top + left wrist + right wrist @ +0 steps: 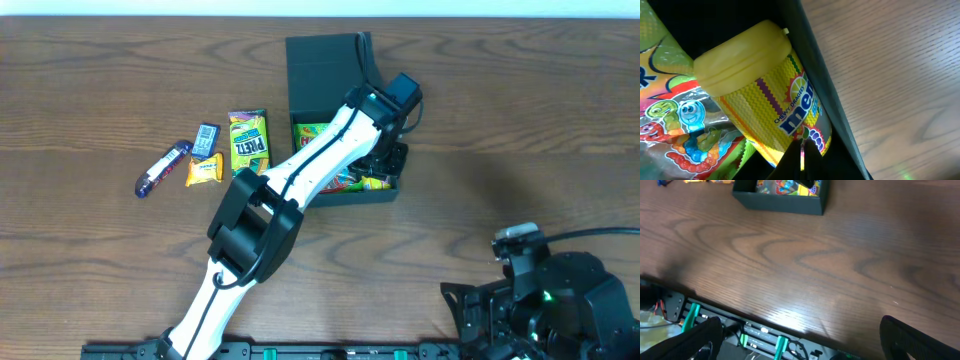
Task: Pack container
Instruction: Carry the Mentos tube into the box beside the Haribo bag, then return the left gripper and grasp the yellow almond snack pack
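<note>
Overhead view: left gripper (392, 160), jaws together, sits inside the container (345, 197) beside the candy bottle (765, 90); best lifted straight out. Right gripper (805, 335) rests, jaws apart.

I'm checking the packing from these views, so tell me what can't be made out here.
- Overhead: the left arm covers most of the container's inside.
- Overhead: the blue packet's print is too small.
- Left wrist: the left hand is cut off by the bottom edge, so its contact with the bottle is unclear.
- Right wrist: the top edge cuts off the container.
</note>
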Available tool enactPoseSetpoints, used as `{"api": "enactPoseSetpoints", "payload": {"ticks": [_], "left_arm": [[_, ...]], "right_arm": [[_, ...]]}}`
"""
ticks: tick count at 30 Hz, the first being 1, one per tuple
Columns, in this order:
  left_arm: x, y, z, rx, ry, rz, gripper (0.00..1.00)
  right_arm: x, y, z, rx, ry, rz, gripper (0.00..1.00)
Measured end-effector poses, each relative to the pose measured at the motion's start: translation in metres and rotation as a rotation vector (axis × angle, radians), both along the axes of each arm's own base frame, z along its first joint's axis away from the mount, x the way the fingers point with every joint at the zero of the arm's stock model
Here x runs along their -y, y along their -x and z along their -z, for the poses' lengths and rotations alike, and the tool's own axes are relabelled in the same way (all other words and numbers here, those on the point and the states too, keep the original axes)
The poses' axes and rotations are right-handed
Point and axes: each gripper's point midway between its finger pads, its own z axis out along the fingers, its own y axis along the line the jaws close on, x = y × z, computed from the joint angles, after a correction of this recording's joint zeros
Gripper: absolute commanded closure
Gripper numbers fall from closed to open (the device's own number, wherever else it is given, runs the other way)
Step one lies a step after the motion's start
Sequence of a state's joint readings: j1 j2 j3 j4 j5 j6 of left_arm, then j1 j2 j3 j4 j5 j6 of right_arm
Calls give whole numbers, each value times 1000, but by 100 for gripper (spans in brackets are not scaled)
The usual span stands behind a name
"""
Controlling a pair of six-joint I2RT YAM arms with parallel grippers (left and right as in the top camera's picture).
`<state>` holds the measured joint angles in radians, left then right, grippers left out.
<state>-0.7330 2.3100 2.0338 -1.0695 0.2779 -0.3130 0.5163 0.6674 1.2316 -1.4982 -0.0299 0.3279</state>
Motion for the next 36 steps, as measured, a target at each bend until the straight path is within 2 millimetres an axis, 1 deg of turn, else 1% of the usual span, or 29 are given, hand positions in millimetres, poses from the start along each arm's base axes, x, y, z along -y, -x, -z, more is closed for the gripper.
{"api": "enactPoseSetpoints", "payload": {"ticks": [3,6,8,11,14,15,18,19,21,23,26,31,33,36], "left_arm": [[-1,-1,0,0,0,0,94],[-7,-4,-1,-5,-5,-13,94],[-15,-12,-2,-2,-11,-35,94],[-36,-35,-13,45,-23,-95,94],[-64,-56,-37,120,-47,-156,94],[-77,-64,-50,156,-58,-185,94],[-111,-78,-80,216,-81,-272,94],[-122,-81,-88,225,-87,-305,94],[-150,-85,-101,227,-109,-398,94],[-177,-89,-105,212,-134,-493,94],[-216,-92,-102,168,-176,-616,94],[-271,-91,-101,142,-268,-732,94],[-288,-82,-99,107,-316,-751,94],[-301,-75,-99,82,-352,-759,94]], "right_arm": [[0,0,0,0,0,0,1],[0,0,0,0,0,0,1],[0,0,0,0,0,0,1],[0,0,0,0,0,0,1],[0,0,0,0,0,0,1],[0,0,0,0,0,0,1],[0,0,0,0,0,0,1],[0,0,0,0,0,-1,1],[0,0,0,0,0,0,1],[0,0,0,0,0,0,1],[0,0,0,0,0,0,1],[0,0,0,0,0,0,1],[0,0,0,0,0,0,1],[0,0,0,0,0,0,1]]}}
